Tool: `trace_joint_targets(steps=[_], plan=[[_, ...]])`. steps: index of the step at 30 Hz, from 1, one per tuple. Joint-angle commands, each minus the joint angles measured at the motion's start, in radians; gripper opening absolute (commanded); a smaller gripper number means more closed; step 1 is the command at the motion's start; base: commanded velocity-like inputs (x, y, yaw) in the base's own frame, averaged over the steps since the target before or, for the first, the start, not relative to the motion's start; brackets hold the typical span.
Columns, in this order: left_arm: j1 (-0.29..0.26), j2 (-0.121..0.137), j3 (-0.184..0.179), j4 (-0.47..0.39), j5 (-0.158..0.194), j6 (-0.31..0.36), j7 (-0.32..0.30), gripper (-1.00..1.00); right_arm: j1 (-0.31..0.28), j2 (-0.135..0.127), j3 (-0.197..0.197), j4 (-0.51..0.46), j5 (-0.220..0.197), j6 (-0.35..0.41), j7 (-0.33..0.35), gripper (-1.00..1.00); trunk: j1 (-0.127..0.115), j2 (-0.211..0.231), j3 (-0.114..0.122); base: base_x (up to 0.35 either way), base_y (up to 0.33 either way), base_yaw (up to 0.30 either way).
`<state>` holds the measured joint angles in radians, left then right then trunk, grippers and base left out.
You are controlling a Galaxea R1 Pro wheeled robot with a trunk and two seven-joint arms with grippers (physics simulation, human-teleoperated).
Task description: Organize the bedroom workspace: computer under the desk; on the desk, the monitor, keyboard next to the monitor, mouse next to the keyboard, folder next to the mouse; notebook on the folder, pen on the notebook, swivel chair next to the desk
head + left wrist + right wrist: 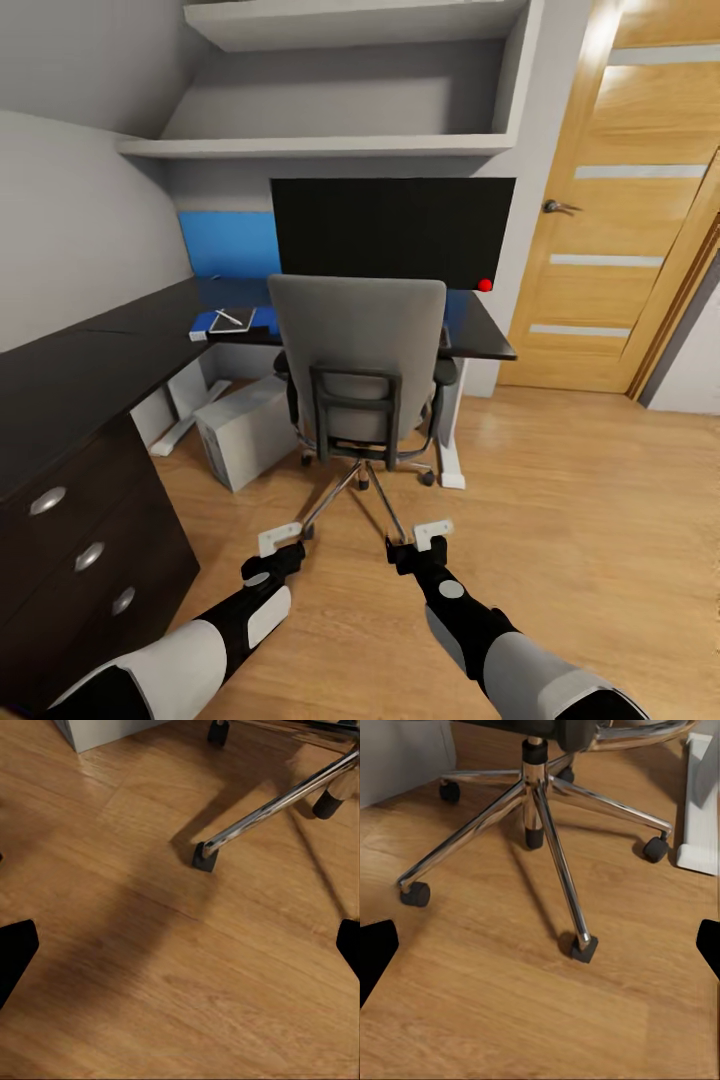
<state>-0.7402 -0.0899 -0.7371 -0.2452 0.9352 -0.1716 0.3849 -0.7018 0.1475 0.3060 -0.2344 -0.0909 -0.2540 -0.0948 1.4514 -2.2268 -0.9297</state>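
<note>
Wooden floor runs across this bedroom corner, with a wooden door to the right of the desk and grey shelves above it.

Both arms reach forward low over the floor. The left gripper and the right gripper hang just behind the swivel chair, each with its 2 fingers spread wide and nothing between them. In the left wrist view the dark fingertips sit at the picture's edges with bare floor between, and 1 chrome leg of the chair base ends in a black caster just ahead. In the right wrist view the chrome 5-star base stands close in front of the gripper, with the desk's white foot beside it.

The swivel chair stands right at the desk, its grey back toward the robot and its seat tucked at the desk edge. Left of the chair, the computer stands on the floor under the desk. On the desk behind the chair, the monitor stands upright. Left of the chair on the desk top lies the folder, with the notebook on it and a thin pen-like thing on the notebook. The keyboard cannot be made out. At the near left, the desk's pedestal shows 3 drawers with silver knobs.
</note>
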Motion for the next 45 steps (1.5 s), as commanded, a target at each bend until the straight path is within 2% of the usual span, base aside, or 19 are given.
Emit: trace_joint_targets(steps=[1, 45], plan=[[-0.001, 0.0, -0.008, 0.0, 0.01, -0.005, 0.005, 1.0, -0.001, 0.0, 0.008, 0.001, -0.009, -0.004, -0.005, 1.0, -0.005, 0.007, 0.002, -0.337, 0.0, 0.0], [-0.001, 0.001, -0.006, -0.003, 0.014, -0.005, 0.005, 1.0, -0.001, -0.002, 0.008, 0.001, -0.009, -0.004, -0.005, 1.0, -0.173, 0.315, 0.14, -0.336, 0.0, 0.0]])
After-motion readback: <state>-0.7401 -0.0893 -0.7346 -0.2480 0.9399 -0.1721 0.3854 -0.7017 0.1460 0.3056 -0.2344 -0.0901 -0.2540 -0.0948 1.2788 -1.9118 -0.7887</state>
